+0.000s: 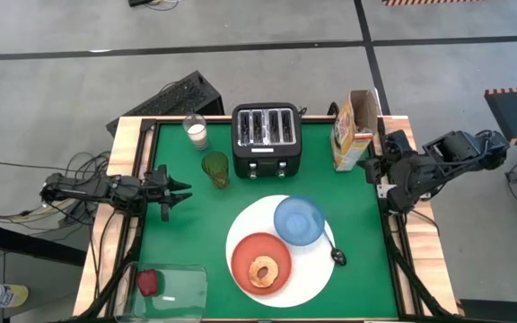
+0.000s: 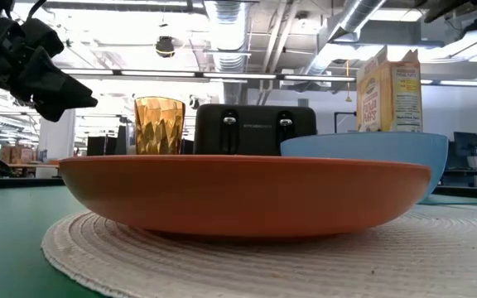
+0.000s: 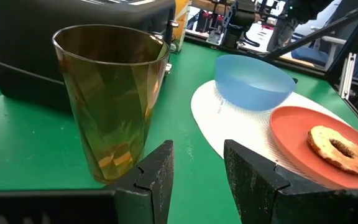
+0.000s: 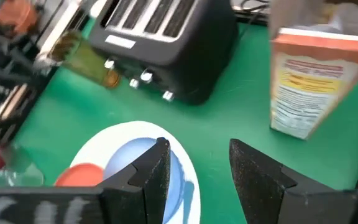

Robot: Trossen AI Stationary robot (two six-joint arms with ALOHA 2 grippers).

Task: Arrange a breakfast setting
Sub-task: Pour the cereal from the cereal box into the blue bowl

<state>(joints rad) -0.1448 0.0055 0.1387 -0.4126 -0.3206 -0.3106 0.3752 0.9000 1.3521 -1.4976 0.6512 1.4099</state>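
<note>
High view – green table [image 1: 178, 242], grey concrete floor [image 1: 61, 81], left gripper [image 1: 176, 192] and right gripper [image 1: 372, 170] jaws parted, empty.

A grey concrete floor [image 1: 61, 81] is surrounding the table, with dark tape lines [image 1: 240, 49] crossing it and striped hazard markings [image 1: 514, 91] lying toward one side. Cables [image 1: 83, 170] are trailing over the floor beside the wooden table frame [image 1: 119, 157], and a dark keyboard-like unit [image 1: 173, 94] is resting just behind it. In the low view, exposed ducts [image 2: 222, 16] and pipes [image 2: 346, 25] are running along the ceiling, long strip lights [image 2: 222, 76] are glowing, and distant workstations [image 2: 98, 145] are filling the open hall.
</note>
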